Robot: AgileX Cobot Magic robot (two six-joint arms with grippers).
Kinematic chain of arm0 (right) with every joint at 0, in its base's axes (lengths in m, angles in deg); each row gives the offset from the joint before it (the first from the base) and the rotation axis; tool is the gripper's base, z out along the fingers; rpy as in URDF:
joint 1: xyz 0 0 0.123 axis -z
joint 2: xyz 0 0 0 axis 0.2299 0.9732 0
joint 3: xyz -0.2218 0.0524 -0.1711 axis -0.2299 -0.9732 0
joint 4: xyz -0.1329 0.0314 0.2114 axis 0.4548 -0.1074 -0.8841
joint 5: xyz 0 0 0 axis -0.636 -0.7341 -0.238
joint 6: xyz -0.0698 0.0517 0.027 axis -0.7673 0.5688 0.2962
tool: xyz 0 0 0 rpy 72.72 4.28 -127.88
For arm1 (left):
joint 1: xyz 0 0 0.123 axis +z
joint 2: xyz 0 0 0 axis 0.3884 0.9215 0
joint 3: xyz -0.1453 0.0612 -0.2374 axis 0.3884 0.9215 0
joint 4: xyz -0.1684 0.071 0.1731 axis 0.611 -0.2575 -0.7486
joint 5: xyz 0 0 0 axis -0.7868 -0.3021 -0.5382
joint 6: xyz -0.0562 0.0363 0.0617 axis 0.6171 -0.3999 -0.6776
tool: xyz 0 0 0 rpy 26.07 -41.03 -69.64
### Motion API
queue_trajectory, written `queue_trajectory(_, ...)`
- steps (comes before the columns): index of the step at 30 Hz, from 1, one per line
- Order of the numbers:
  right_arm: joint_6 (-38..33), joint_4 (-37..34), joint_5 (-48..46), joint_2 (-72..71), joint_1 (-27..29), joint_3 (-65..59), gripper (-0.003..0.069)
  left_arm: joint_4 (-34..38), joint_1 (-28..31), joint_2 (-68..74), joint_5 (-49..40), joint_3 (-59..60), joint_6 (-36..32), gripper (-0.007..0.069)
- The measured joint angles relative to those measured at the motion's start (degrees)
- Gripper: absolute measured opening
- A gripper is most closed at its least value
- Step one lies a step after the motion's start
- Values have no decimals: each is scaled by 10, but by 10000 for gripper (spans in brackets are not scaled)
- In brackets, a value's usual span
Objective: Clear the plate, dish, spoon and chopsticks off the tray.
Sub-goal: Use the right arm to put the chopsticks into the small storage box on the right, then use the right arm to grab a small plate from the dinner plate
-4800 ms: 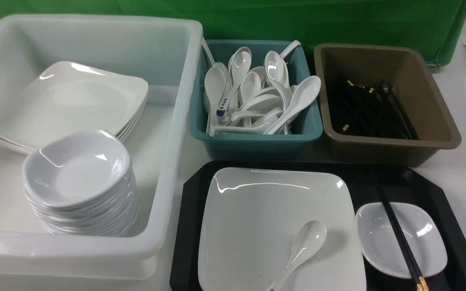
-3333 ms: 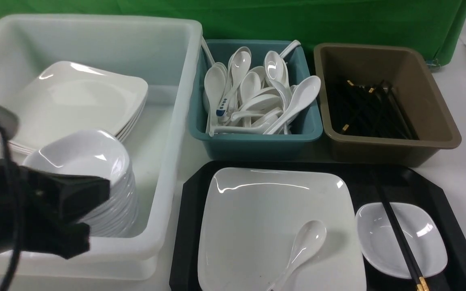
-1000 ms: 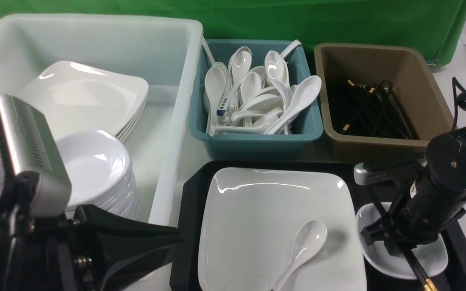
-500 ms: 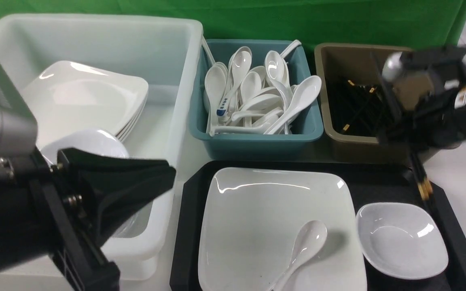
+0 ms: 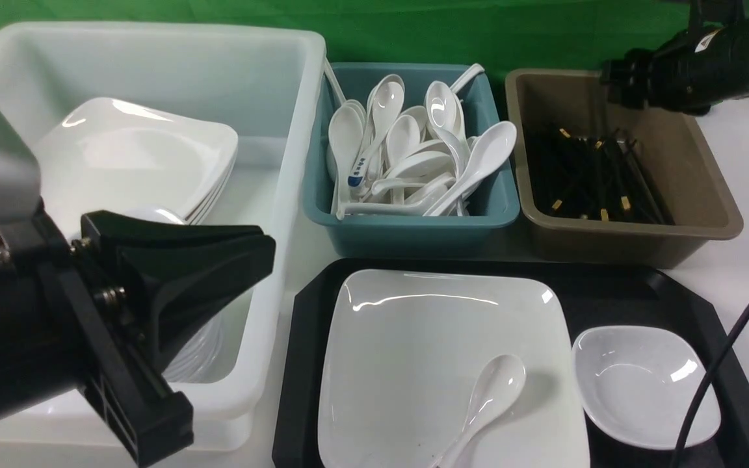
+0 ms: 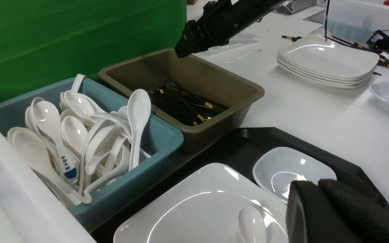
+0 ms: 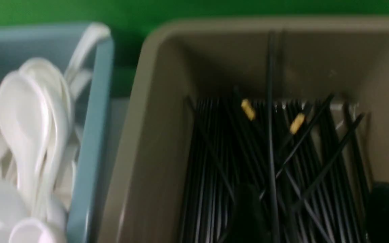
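L grip (image 6: 316, 186) jaws together, empty | R grip (image 5: 615, 82) jaws apart, above brown bin (image 5: 634, 229) | chopsticks (image 5: 621, 188) in bin | spoon (image 5: 495, 390) on plate (image 5: 413, 338)

front camera faces forward over the tray (image 5: 615, 289); both wrist cameras, the right very close, share the brown bin (image 5: 686, 175).

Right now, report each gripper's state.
Left gripper: jaws shut, holding nothing.
Right gripper: jaws open, empty, above the brown rectangular plastic bin.

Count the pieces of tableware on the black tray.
3: square plate at left, soup spoon lying on it, small dish at right; the tray is cropped at near edge.
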Motion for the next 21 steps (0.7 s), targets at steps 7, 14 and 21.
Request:
queue_trajectory(7,-62,5,-189,-84,-7,1,358,-24,0,0,-20,0,0,17)
queue_trajectory(14,-168,19,-340,-219,-89,-150,160,-56,0,0,-58,0,0,17)
queue_trajectory(21,-202,98,-306,-292,-196,-400,426,-57,0,0,-62,0,0,17)
